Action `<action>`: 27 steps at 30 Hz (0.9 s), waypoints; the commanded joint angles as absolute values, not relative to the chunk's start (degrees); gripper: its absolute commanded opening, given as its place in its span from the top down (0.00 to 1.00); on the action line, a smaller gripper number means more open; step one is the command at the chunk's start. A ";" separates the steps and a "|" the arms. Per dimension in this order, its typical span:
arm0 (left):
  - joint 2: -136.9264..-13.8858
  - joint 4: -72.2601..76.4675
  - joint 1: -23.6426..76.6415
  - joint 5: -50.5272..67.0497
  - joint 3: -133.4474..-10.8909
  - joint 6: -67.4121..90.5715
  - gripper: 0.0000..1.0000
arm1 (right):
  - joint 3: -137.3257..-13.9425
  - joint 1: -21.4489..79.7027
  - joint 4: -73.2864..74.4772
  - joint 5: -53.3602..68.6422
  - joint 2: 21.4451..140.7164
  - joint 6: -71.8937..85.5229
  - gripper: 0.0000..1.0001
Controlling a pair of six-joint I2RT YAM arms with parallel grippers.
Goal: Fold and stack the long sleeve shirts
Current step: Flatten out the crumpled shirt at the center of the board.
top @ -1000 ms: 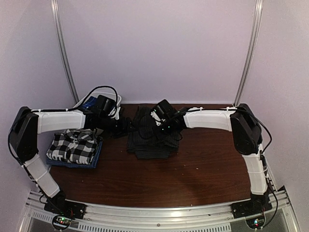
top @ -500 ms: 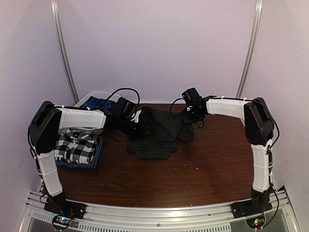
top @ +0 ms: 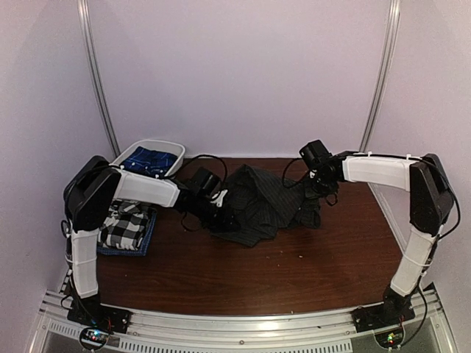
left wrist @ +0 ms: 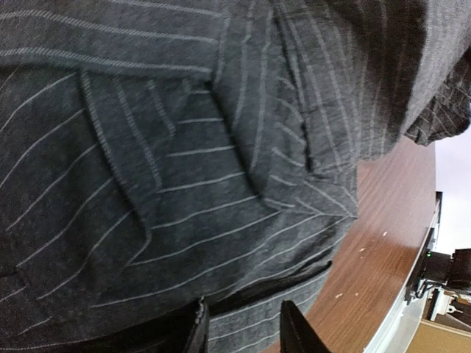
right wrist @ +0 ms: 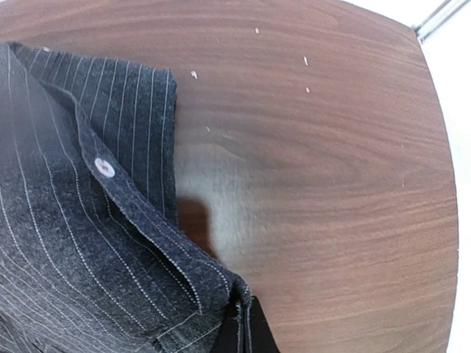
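Lying at the left of the table, the checked shirt was seen folded on top of the blue shirt. Further right, the left gripper was set against the near left edge of the pinstriped shirt. Its fingers were seen apart with a hem between them, and whether that hem was pinched could not be told. The pinstriped shirt was heaped mid-table, rumpled and raised toward the right, where the right gripper was pressed together on its buttoned front edge. The cloth was judged light, soft and limp, too slack to keep a fold unaided and likely to sag and slide on the smooth wood. Hold was judged best taken at hem, collar or button band, where doubled layers gave more to pinch.
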State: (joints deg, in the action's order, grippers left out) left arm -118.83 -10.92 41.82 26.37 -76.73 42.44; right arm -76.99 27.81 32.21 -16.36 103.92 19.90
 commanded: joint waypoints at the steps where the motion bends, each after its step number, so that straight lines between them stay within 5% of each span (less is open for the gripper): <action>1: -120.10 -14.00 38.90 23.64 -74.25 39.42 0.68 | -73.63 28.48 36.34 -16.36 99.40 19.64 1.00; 9: -127.61 -25.26 26.43 15.42 -87.95 32.67 0.73 | -66.85 40.92 40.50 -4.70 93.06 23.00 1.00; 17: -152.81 -42.66 23.93 18.83 -139.14 27.36 0.75 | -61.09 55.62 31.68 15.72 86.83 31.18 1.00; 21: -153.91 -37.92 25.34 24.15 -141.23 28.64 0.76 | -59.15 55.42 29.98 13.49 83.55 32.26 0.87; 27: -144.92 -32.73 27.28 22.91 -132.94 28.55 0.68 | -66.68 52.56 34.45 -3.51 84.38 27.88 0.47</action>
